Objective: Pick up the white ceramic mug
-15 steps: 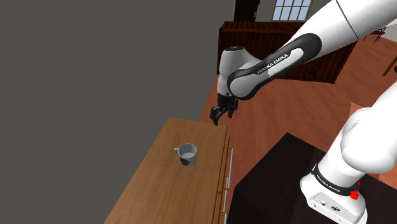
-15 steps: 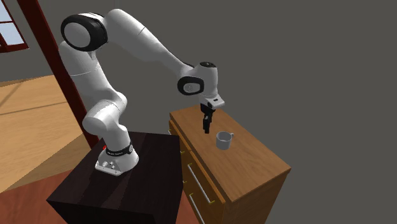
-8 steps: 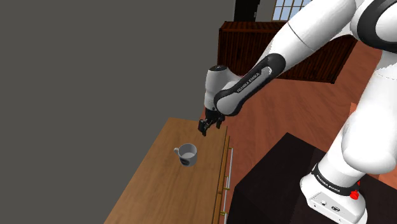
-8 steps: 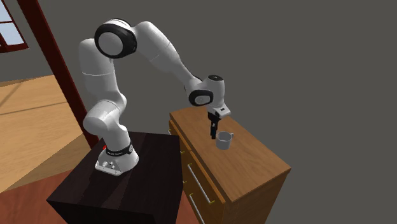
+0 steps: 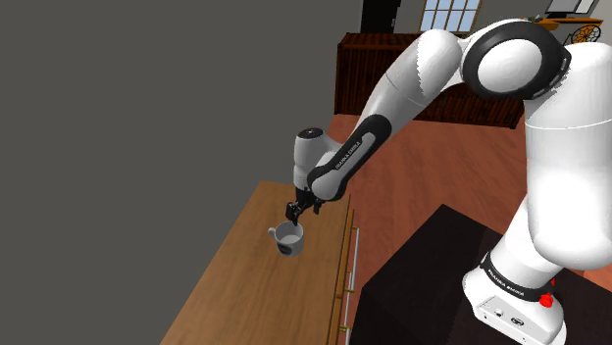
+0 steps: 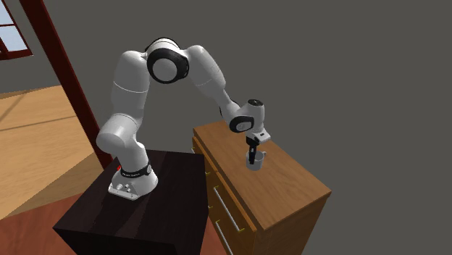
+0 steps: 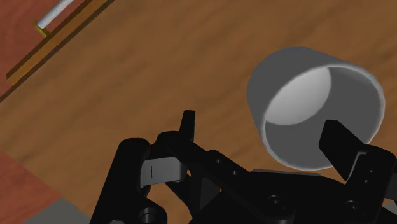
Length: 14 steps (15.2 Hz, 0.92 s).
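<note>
Grey wall closes off the space behind a wooden cabinet (image 5: 235,284), and red-brown floor runs along its drawer side. Beside it stands the black stand (image 5: 432,284) with the white arm (image 5: 392,108) on it.

What has changed in the last second is the position of the arm. Before, the hand hung high, over the far edge of the cabinet top and well apart from the mug. Now the arm is stretched forward and down, and the gripper (image 5: 292,218) is low, just above the white mug (image 5: 287,238). For me this means the approach is almost done and the grasp itself is the step that remains.

The arm makes a high arch. The shoulder and elbow are up, the forearm slopes down toward the cabinet, and the wrist bends so that the hand points nearly straight down.

The mug stands upright on the cabinet top, about midway between the wall edge and the drawer edge, in the half nearer the far edge.

In the wrist view the gripper (image 7: 262,135) has its fingers (image 7: 337,143) spread apart and they hold nothing. One is over the mug's opening, the other over bare wood outside its wall, so I judge that a pinch on the rim is planned. I cannot tell if a finger touches the mug already.
</note>
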### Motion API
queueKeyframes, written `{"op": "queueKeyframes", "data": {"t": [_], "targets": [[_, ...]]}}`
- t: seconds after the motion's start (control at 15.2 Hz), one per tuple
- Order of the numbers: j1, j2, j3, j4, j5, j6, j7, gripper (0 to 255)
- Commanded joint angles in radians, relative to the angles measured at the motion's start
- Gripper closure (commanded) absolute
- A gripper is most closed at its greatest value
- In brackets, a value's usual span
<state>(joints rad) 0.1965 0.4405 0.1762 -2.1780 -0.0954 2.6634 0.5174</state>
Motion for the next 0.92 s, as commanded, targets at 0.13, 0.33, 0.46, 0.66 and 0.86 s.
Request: {"op": "queueKeyframes", "data": {"t": [0.13, 0.33, 0.46, 0.66, 0.86], "targets": [[0.034, 0.116, -0.017, 0.084, -0.022, 0.032, 0.029, 0], [0.04, 0.153, -0.025, 0.094, -0.029, 0.059, 0.034, 0], [0.045, 0.178, -0.031, 0.102, -0.034, 0.076, 0.037, 0], [0.048, 0.198, -0.035, 0.109, -0.037, 0.09, 0.039, 0], [0.048, 0.197, -0.035, 0.109, -0.037, 0.089, 0.038, 255]]}}
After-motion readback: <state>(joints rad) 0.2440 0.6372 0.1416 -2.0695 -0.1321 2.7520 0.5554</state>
